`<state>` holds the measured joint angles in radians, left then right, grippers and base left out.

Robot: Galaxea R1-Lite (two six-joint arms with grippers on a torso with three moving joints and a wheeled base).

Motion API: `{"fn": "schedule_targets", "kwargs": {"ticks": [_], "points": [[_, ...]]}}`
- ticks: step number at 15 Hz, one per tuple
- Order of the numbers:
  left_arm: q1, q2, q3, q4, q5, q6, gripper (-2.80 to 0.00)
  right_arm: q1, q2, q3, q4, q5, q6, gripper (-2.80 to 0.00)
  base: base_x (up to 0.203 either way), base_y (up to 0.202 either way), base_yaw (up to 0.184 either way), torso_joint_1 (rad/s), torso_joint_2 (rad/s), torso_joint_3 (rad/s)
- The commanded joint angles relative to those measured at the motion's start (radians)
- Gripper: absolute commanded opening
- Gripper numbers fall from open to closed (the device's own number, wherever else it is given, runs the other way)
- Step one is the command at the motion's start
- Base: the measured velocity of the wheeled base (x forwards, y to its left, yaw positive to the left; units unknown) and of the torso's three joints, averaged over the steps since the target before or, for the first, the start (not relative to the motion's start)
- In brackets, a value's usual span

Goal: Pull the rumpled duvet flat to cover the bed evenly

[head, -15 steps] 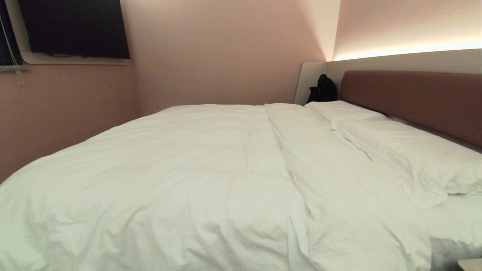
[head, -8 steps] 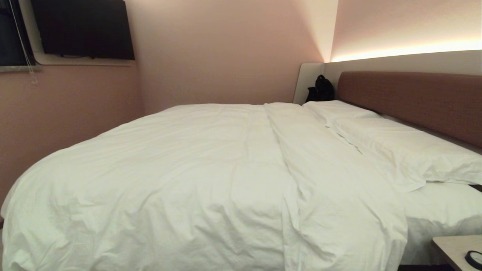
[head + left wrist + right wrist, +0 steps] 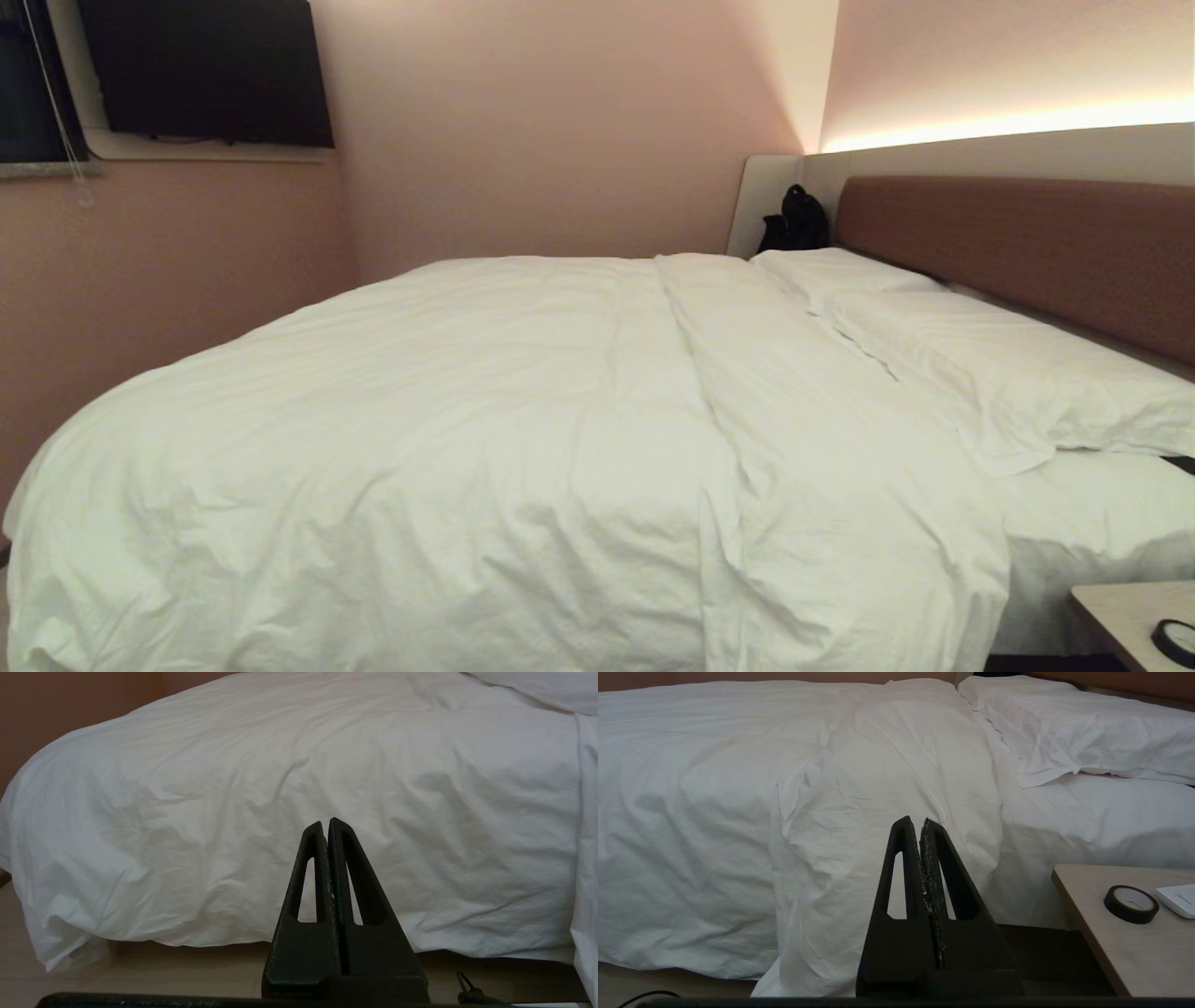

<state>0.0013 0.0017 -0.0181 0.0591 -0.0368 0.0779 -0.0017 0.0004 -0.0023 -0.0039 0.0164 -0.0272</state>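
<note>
**Duvet nearly flat, both arms parked: risks ahead**

Landmark: headboard (image 3: 1027,252).
- Duvet (image 3: 467,448) covers the bed (image 3: 1092,532) away from headboard, draped over near side.
- Left gripper (image 3: 327,826): fingers together, empty, off the duvet. Tugging here could drag the far side short.
- Fold ridge (image 3: 719,392) nearer headboard: likely stays bunched.
- Right gripper (image 3: 920,823): fingers together, empty. Reaching headboard-ward risks snagging pillows (image 3: 1008,373) or clipping side table (image 3: 1125,933).
</note>
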Motion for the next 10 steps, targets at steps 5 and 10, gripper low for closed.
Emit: {"fn": "schedule_targets", "kwargs": {"ticks": [5,10], "points": [[0.000,-0.001,0.000,0.001,0.000,0.000,-2.80,0.000,0.000,0.001,-0.001,0.000,0.000,-2.80,0.000,0.000,0.000,0.000,0.00,0.000],[0.000,0.000,0.000,0.001,0.000,0.000,-2.80,0.000,0.000,0.001,-0.001,0.000,0.000,-2.80,0.000,0.010,0.001,0.000,0.00,0.001]]}}
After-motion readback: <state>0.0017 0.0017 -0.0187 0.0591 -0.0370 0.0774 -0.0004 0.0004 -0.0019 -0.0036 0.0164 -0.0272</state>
